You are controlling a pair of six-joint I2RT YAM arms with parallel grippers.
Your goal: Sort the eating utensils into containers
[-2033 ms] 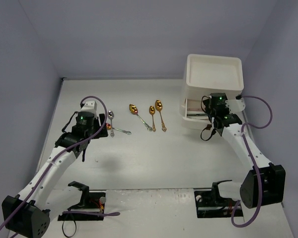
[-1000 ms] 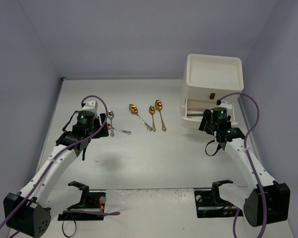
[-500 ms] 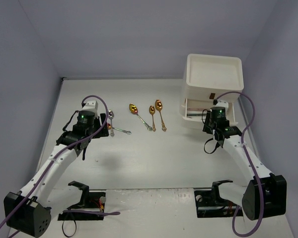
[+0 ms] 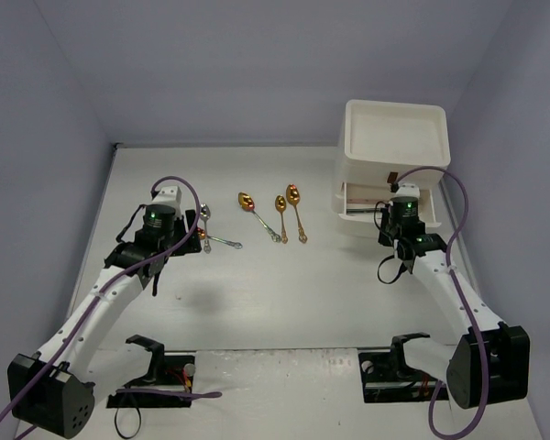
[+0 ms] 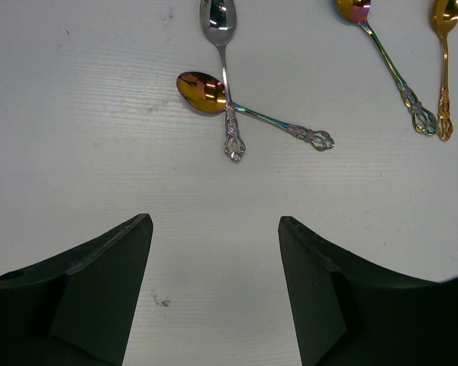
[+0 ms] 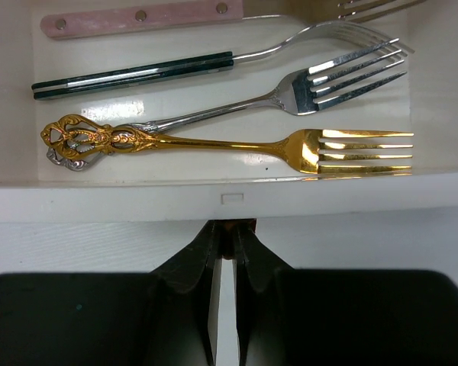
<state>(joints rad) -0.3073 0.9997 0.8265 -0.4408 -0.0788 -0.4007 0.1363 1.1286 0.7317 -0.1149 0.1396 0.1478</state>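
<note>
Hovering over the table (image 4: 284,293), the left gripper (image 5: 214,252) stands wide, its fingers (image 5: 99,290) well apart with nothing between them. Just beyond it lie two crossed spoons: a silver spoon (image 5: 217,17), its bowl pointing away, and a rainbow spoon (image 5: 201,92) with a coppery bowl and a stem that slants off to the right. Their stems meet near the silver one's handle end. Farther on and to the right, another rainbow spoon and two gold spoons (image 4: 280,202) lie close together near the middle of the table, bowls away. On the right side, the right gripper (image 6: 227,232) is pinched nearly closed on a small brown handle (image 6: 229,224) at the front wall of an open drawer (image 6: 328,200). Inside, nearest the front, a gold fork (image 6: 237,143) lies flat. A silver fork (image 6: 313,88) is just behind it, their ornate handle ends touching. A green-handled fork (image 6: 137,72) comes next, then a pink handle (image 6: 137,17) at the back. The drawer juts from the cream cabinet (image 4: 394,137) at the far right of the table.
</note>
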